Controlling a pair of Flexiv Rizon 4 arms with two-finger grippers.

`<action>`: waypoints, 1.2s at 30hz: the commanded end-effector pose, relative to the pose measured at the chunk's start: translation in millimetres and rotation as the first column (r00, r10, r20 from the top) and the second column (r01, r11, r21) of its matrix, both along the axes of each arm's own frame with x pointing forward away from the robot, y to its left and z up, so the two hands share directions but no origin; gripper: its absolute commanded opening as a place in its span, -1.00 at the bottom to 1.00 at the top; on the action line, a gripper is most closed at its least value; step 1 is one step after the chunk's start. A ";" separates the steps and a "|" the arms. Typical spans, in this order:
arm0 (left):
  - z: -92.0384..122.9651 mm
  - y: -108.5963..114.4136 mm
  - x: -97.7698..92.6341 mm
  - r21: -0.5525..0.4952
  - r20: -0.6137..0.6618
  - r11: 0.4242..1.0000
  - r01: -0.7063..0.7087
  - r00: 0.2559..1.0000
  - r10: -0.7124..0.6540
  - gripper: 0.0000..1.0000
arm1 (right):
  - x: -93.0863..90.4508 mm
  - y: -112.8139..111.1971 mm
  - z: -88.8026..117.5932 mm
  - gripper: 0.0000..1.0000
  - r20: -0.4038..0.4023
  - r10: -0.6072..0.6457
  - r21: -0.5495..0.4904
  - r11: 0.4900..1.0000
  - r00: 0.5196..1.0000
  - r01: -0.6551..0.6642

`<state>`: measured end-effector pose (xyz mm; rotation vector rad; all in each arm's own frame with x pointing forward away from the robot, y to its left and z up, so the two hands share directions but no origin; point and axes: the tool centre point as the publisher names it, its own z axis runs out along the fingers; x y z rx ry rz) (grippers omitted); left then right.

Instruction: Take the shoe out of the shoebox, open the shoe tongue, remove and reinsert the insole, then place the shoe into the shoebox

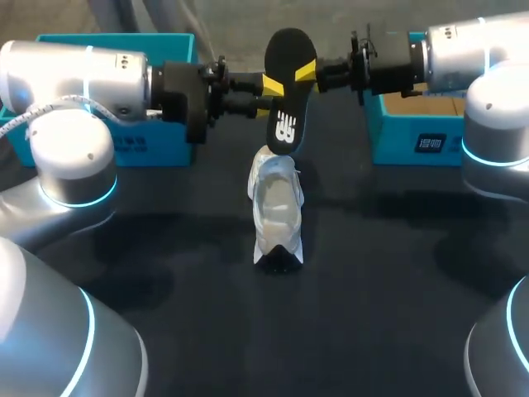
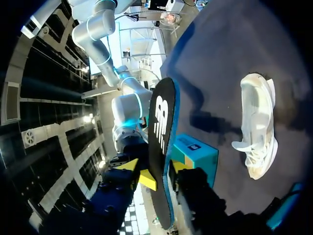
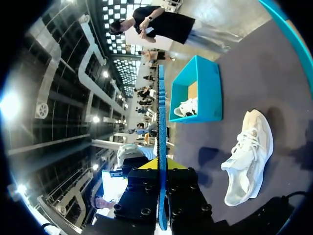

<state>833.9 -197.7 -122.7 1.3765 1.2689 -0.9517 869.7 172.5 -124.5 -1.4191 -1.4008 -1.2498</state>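
Head view: black foam insole with white logo held above white mesh sneaker on dark table. Right gripper pinching insole; left gripper against it, grip impossible to tell. For reinsert: keep one firm pinch, feed toe end in first.

The black insole, with a white logo and a blue underside, stands on edge, pinched by the right gripper while the left gripper is against it, its grip impossible to tell. The white shoe rests on the table directly below both grippers, apart from the insole. One teal shoebox sits behind the left gripper and holds another white shoe. A second teal box sits behind the right gripper.
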 end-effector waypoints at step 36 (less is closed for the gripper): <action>50.5 38.6 46.2 0.867 -0.144 0.460 0.192 0.980 -0.136 1.00 | -0.3 8.0 -42.0 -1.00 -0.087 0.022 -0.107 0.994 0.996 -0.032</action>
